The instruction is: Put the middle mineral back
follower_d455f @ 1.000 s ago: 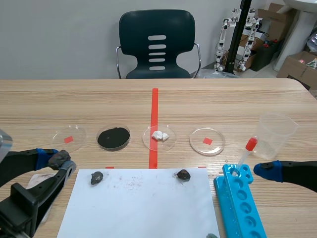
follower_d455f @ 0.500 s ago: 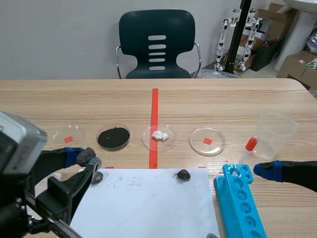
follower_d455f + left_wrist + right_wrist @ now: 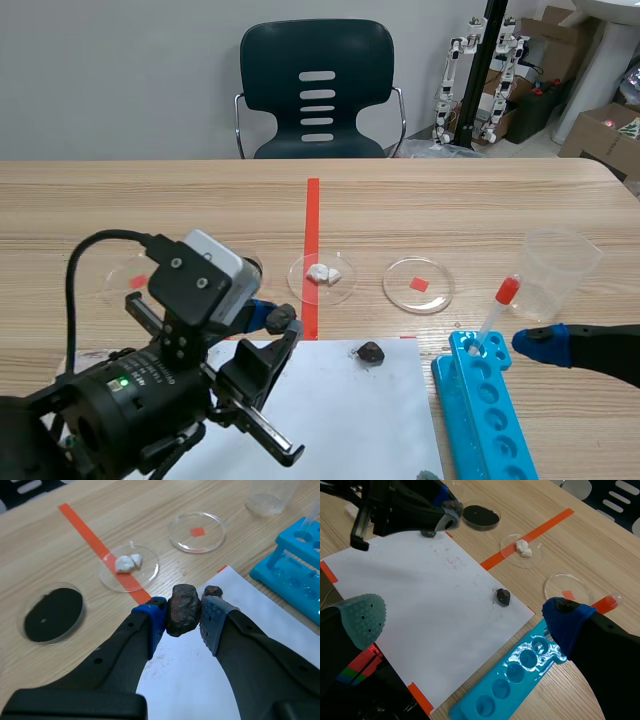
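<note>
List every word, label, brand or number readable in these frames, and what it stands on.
No text can be read.
Cardboard box in the background: a coloured print, too small to read.
Blue rack, white sheet, dishes: no writing seen.

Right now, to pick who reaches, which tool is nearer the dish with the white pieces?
Left. The left tool, shut on a dark rock, is just short of that dish; the right tool is open far off by the blue rack.
</note>
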You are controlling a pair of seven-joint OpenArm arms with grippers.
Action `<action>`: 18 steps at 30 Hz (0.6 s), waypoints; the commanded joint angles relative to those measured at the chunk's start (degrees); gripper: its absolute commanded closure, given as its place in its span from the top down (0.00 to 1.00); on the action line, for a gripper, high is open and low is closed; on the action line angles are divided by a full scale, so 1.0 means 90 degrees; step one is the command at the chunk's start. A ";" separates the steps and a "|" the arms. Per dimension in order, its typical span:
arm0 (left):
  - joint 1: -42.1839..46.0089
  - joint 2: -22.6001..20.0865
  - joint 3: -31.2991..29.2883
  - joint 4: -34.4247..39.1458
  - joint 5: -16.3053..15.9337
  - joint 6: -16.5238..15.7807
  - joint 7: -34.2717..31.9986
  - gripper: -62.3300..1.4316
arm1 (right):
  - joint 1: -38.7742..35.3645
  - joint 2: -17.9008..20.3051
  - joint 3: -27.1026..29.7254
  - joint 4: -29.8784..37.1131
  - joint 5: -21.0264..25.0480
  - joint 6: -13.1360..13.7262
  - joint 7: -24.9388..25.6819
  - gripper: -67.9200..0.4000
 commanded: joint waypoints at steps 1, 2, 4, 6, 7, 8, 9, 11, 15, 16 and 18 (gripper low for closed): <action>-0.0221 0.0017 0.0056 -0.0097 -0.0223 0.0219 0.0039 0.23 | 0.0019 0.0032 0.0044 0.0053 0.0068 -0.0002 0.0112 1.00; -0.0362 0.0022 0.0143 -0.0233 -0.0352 0.0340 0.0100 0.23 | 0.0019 0.0032 0.0044 0.0053 0.0068 -0.0002 0.0112 1.00; -0.0644 0.0056 0.0301 -0.0500 -0.0532 0.0527 0.0204 0.23 | 0.0019 0.0032 0.0044 0.0053 0.0068 -0.0002 0.0112 1.00; -0.0891 0.0129 0.0442 -0.0738 -0.0551 0.0631 0.0313 0.23 | 0.0019 0.0032 0.0044 0.0053 0.0068 -0.0002 0.0112 1.00; -0.1013 0.0175 0.0495 -0.0865 -0.0549 0.0670 0.0367 0.23 | 0.0019 0.0032 0.0044 0.0053 0.0068 -0.0002 0.0112 1.00; -0.1129 0.0236 0.0529 -0.0991 -0.0549 0.0695 0.0440 0.23 | 0.0019 0.0032 0.0044 0.0053 0.0068 -0.0002 0.0112 1.00; -0.1239 0.0304 0.0556 -0.1129 -0.0559 0.0736 0.0498 0.23 | 0.0019 0.0032 0.0044 0.0053 0.0068 -0.0002 0.0112 1.00; -0.1426 0.0437 0.0578 -0.1409 -0.0571 0.0782 0.0653 0.23 | 0.0019 0.0032 0.0044 0.0053 0.0068 -0.0002 0.0114 1.00; -0.1702 0.0639 0.0578 -0.1938 -0.0593 0.0782 0.0833 0.23 | 0.0019 0.0032 0.0044 0.0053 0.0068 -0.0002 0.0112 1.00; -0.1756 0.0673 0.0578 -0.2042 -0.0595 0.0782 0.0840 0.23 | 0.0019 0.0032 0.0044 0.0053 0.0068 -0.0002 0.0112 1.00; -0.1865 0.0748 0.0578 -0.2249 -0.0597 0.0782 0.0896 0.23 | 0.0019 0.0032 0.0044 0.0053 0.0068 -0.0002 0.0114 1.00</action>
